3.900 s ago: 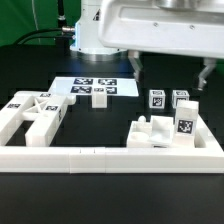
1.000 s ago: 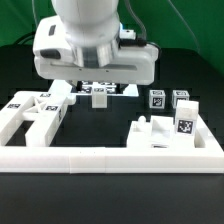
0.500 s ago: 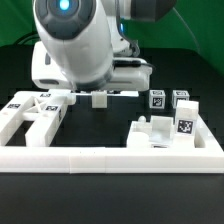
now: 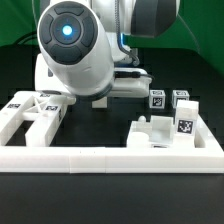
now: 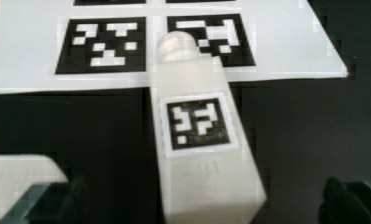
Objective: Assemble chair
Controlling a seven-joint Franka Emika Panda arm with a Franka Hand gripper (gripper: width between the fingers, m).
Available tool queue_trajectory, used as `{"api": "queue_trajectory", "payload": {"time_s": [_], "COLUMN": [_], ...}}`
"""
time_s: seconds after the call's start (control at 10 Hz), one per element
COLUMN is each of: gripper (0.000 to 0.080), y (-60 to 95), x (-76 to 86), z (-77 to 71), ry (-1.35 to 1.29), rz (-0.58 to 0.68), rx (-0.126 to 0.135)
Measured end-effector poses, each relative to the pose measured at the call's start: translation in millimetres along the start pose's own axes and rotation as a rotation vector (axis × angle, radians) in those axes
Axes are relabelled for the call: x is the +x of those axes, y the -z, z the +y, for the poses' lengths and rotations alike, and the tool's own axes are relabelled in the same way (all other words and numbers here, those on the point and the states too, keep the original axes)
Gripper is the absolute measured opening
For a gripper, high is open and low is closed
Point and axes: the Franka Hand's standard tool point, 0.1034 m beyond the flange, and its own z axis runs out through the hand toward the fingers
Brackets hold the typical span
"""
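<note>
In the wrist view a white square post (image 5: 196, 120) with a black-and-white tag lies lengthwise between my jaws, its far end over the marker board (image 5: 292, 50). My gripper (image 5: 200, 205) is open, one dark finger (image 5: 36, 205) on either side of the post with gaps to it. In the exterior view the arm's big white body (image 4: 75, 50) hides the gripper and most of that post. Other chair parts show there: a chunky white group (image 4: 35, 112) at the exterior view's left and tagged pieces (image 4: 165, 128) at its right.
The long white L-shaped border rail (image 4: 110, 158) runs along the front and up the exterior view's right side. Two short tagged posts (image 4: 157, 99) stand behind the right-hand group. Black table and green backdrop lie around everything.
The arm has come lower and turned over the marker board, and now covers the board and the post in the exterior view. The jaws stayed open.
</note>
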Motion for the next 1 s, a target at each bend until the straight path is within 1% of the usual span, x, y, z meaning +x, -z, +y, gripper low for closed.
{"api": "queue_trajectory", "payload": {"time_s": [0.2, 0.4, 0.5, 0.6, 0.7, 0.8, 0.9, 1.0], "gripper": [0.0649, 0.0649, 0.0528, 0.0389, 0.0284, 0.0284, 0.0285, 0.0285], "y": [-9.0, -13.5, -13.7, -14.4, -14.7, -14.0, -9.4, 11.0], "x": [0.6, 0.4, 0.7, 1.1, 1.1, 0.9, 0.1, 0.0], "z": [1.4, -0.4, -0.5, 0.4, 0.7, 0.2, -2.0, -8.3], "ry": [-0.004, -0.030, -0.030, -0.031, -0.032, -0.031, -0.026, -0.010], "rz": [-0.005, -0.014, -0.013, -0.011, -0.012, -0.010, -0.004, 0.032], "rx": [0.000, -0.002, -0.002, -0.001, -0.001, -0.002, -0.008, -0.017]}}
